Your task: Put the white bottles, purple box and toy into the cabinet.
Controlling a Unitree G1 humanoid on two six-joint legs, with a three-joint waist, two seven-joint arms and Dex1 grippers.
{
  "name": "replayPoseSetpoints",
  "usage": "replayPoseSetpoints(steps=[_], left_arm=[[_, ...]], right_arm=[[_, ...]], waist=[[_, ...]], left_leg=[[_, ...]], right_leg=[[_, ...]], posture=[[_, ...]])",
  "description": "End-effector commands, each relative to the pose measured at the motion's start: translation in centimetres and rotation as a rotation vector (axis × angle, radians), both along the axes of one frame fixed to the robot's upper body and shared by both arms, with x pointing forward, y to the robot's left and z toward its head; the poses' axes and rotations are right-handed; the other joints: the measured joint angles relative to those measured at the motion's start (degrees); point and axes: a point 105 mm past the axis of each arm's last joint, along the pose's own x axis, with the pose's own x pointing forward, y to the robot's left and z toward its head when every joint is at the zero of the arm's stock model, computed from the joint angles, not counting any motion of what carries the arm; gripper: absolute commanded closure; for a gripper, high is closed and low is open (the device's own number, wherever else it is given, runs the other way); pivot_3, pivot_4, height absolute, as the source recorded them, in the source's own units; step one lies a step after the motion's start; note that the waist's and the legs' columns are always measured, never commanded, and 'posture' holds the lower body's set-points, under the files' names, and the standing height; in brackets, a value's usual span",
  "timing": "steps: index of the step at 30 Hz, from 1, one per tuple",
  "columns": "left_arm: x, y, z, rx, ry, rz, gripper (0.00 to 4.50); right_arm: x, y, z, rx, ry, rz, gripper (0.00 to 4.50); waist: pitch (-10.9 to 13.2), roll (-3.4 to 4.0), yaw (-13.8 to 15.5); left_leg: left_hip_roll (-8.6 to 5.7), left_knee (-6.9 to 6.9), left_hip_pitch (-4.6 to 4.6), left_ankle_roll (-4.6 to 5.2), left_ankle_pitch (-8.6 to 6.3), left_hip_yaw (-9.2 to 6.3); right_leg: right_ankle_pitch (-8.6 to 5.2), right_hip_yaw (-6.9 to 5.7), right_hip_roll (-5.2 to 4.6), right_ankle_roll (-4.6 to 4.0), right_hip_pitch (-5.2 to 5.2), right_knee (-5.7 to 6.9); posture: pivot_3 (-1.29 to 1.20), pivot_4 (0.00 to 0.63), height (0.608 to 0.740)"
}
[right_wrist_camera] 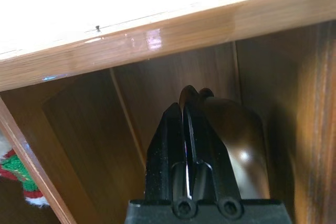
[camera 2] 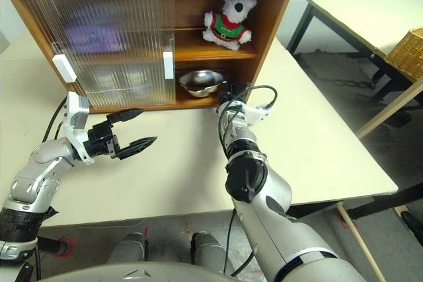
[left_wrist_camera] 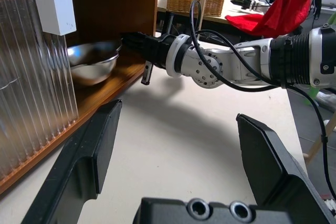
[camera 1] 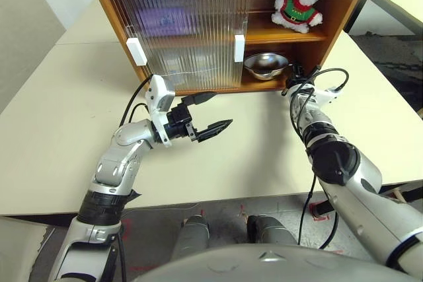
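Note:
The cabinet (camera 1: 344,4) stands at the table's far side, its ribbed sliding doors (camera 1: 178,24) covering the left part. The toy (camera 1: 299,3) sits on the upper shelf in the open right bay. A purple blur behind the door on the upper shelf is the purple box (camera 1: 158,19). The white bottles are hidden; only pale smears show through the lower door. My right gripper (camera 1: 295,70) is shut on the rim of a steel bowl (camera 1: 266,64) on the lower shelf. My left gripper (camera 1: 220,109) hovers open over the table before the doors.
White handles (camera 1: 137,51) mark the door edges. The tabletop (camera 1: 251,156) stretches wide in front of the cabinet. Off to the right stand another table and a wicker basket (camera 2: 406,54).

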Motion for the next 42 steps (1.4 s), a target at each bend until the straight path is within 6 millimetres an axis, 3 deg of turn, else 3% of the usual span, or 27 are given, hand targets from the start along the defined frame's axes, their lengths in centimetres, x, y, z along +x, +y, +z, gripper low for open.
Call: replayPoseSetpoints(steps=[1, 4, 7, 17, 18, 33, 42], left_arm=[[-0.2, 0.1, 0.3, 0.004, -0.009, -0.002, 0.0], [-0.2, 0.1, 0.3, 0.006, -0.011, -0.002, 0.0], [-0.2, 0.2, 0.3, 0.008, -0.013, -0.002, 0.0], [-0.1, -0.2, 0.1, 0.002, -0.009, -0.011, 0.0], [-0.1, -0.2, 0.1, 0.001, -0.008, -0.013, 0.0], [0.0, -0.7, 0.0, -0.014, -0.007, -0.027, 0.0], [-0.1, -0.6, -0.2, -0.012, 0.001, -0.029, 0.0]], right_arm=[[-0.2, -0.2, -0.6, -0.012, 0.011, -0.007, 4.44], [-0.3, 0.0, -0.9, -0.037, 0.027, 0.007, 4.44], [-0.3, 0.2, -1.0, -0.053, 0.035, 0.012, 3.82], [-0.2, -0.3, -0.3, -0.178, 0.03, -0.001, 0.2], [-0.2, -0.4, -0.3, -0.191, 0.027, -0.003, 0.01], [-1.9, -1.5, -1.0, -0.347, 0.013, -0.019, 0.01], [-7.8, 2.8, 1.2, -0.741, -0.167, 0.255, 0.01]], waist=[[0.0, 0.0, 0.0], [0.0, 0.0, 0.0], [0.0, 0.0, 0.0], [0.0, 0.0, 0.0], [0.0, -0.01, 0.0], [0.0, 0.0, -0.5], [0.0, 0.0, -1.0]], left_leg=[[0.0, 0.0, 0.0, 0.0, 0.0, 0.0], [0.01, 0.0, 0.0, 0.0, 0.0, 0.0], [0.01, 0.01, 0.01, 0.0, 0.0, 0.0], [0.01, 0.06, 0.05, 0.02, 0.01, 0.01], [0.01, 0.06, 0.05, 0.02, 0.01, 0.01], [0.04, 0.11, 0.11, 0.05, 0.03, 0.02], [-0.01, 0.17, 0.17, 0.06, 0.03, 0.07]], right_leg=[[0.0, 0.0, 0.0, -0.01, 0.0, 0.0], [0.01, -0.02, 0.01, -0.01, 0.0, 0.01], [0.02, -0.04, 0.02, -0.02, 0.0, 0.02], [0.06, -0.1, 0.02, -0.06, 0.01, 0.07], [0.07, -0.1, 0.02, -0.07, 0.01, 0.07], [0.14, -0.19, 0.05, -0.09, 0.04, 0.09], [0.16, -0.35, 0.15, -0.06, 0.11, 0.09]], posture=[[0.17, 0.091, 0.74], [0.17, 0.088, 0.74], [0.17, 0.084, 0.74], [0.15, 0.083, 0.74], [0.15, 0.084, 0.74], [0.11, 0.092, 0.74], [0.1, 0.105, 0.74]])
